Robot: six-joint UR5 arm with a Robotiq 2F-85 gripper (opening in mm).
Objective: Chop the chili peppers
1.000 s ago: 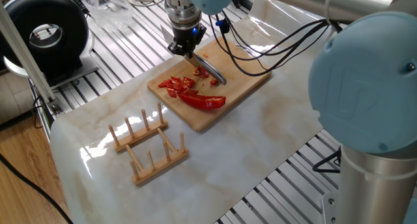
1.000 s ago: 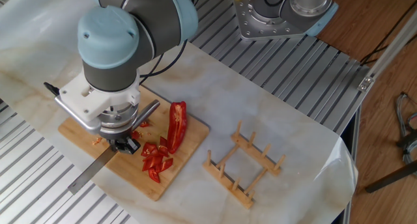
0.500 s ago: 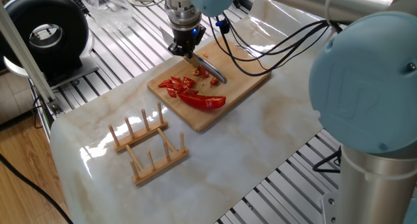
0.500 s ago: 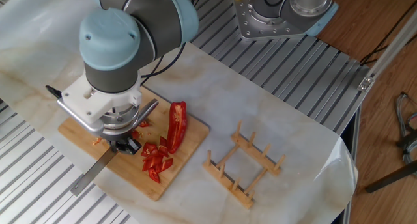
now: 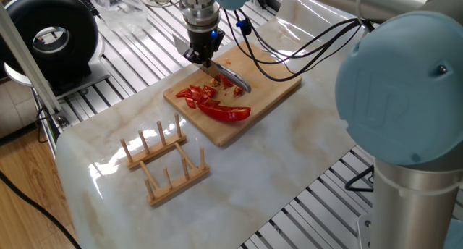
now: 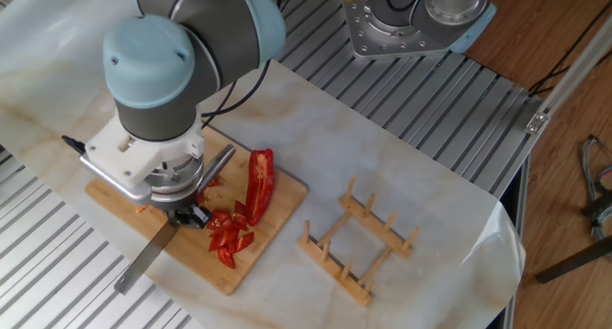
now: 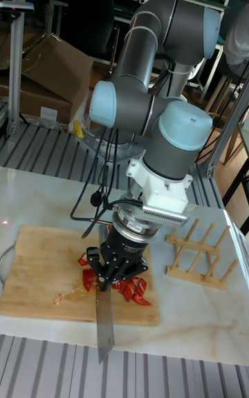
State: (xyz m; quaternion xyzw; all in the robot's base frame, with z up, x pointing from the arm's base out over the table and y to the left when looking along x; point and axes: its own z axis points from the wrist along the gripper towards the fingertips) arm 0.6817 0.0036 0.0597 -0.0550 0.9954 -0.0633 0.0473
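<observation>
A long red chili pepper half lies on the wooden cutting board. Beside it is a heap of cut red chili bits. My gripper hangs low over the board next to the bits, shut on a knife. The blade is held edge down and sticks out past the board's edge. In the tall fixed view the gripper hides the long half.
A wooden peg rack stands on the marble top beside the board. A black round device sits at the far left. The arm's base is at the back, with slotted metal rails around the table.
The gripper and knife have shifted slightly along the board by the cut bits, and the blade has turned a little. The peppers have not moved.
</observation>
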